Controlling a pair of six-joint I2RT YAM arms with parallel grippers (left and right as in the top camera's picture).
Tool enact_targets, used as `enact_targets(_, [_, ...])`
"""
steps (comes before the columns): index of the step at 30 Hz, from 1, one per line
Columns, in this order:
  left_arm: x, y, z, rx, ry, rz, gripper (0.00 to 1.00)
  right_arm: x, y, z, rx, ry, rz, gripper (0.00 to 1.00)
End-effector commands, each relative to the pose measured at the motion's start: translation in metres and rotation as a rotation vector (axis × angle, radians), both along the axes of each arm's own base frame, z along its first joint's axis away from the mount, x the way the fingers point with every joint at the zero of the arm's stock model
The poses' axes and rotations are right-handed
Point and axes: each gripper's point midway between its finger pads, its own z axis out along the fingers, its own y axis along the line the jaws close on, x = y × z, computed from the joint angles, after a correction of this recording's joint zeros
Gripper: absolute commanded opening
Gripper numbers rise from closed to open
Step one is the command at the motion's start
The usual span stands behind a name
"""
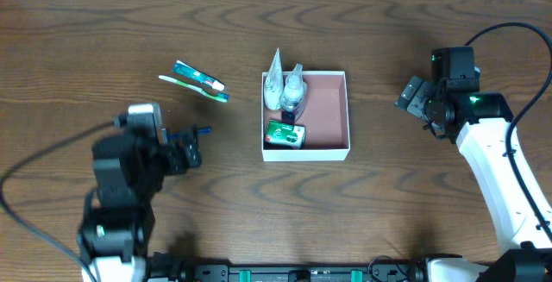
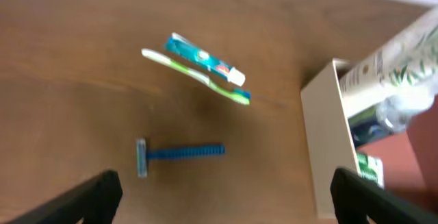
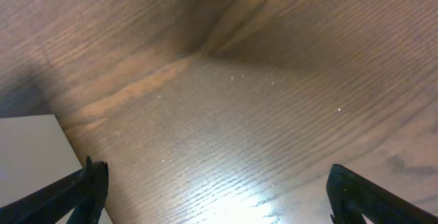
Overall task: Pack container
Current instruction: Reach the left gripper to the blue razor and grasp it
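Three toiletries lie left of the container (image 1: 329, 109), which sits mid-table: a blue razor (image 2: 181, 153), toothpaste (image 2: 202, 56) and toothbrush (image 2: 205, 80). The left gripper (image 2: 229, 196) hangs spread wide and empty above the razor. It likely needs a wrist turn so its fingers close across the handle, not along it. The right gripper (image 3: 219, 196), also spread and empty, hovers beside the container.

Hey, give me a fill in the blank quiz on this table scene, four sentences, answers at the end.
1. The razor on the table has a ____ handle.
2. The toothbrush lies beside the ____, outside the container.
3. The green box sits ____ the container.
4. The left gripper and right gripper are both ____.
Answers: blue; toothpaste; inside; open.
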Motion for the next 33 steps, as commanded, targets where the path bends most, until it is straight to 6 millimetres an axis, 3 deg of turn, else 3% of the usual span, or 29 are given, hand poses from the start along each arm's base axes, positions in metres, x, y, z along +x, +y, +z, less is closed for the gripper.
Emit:
enact_targets(1, [0.016,-0.009,0.013,-0.050,0.100,-0.040,0.98,0.000,-0.005,-0.002,-0.004,0.003,-0.026,0.99])
enact_targets(7, [0.044,-0.030,0.013,-0.154,0.220,-0.135,0.98,-0.001,-0.005,-0.002,-0.004,0.003,-0.025,0.99])
enact_targets(15, [0.064,-0.034,-0.026,-0.193,0.325,-0.146,0.99,0.000,-0.005,-0.002,-0.004,0.003,-0.025,0.99])
enact_targets(16, [0.065,-0.034,-0.032,-0.210,0.353,-0.124,0.95,-0.001,-0.005,-0.002,-0.004,0.003,-0.025,0.99])
enact_targets(20, [0.071,-0.013,-0.071,-0.324,0.507,0.215,0.86,0.000,-0.005,-0.002,-0.004,0.003,-0.025,0.99])
enact_targets(26, [0.072,0.000,-0.127,-0.491,0.681,0.636,0.86,0.000,-0.005,-0.002,-0.004,0.003,-0.026,0.99])
enact_targets(33, [0.065,0.008,-0.163,-0.542,0.769,0.879,0.86,-0.001,-0.005,-0.002,-0.004,0.003,-0.025,0.99])
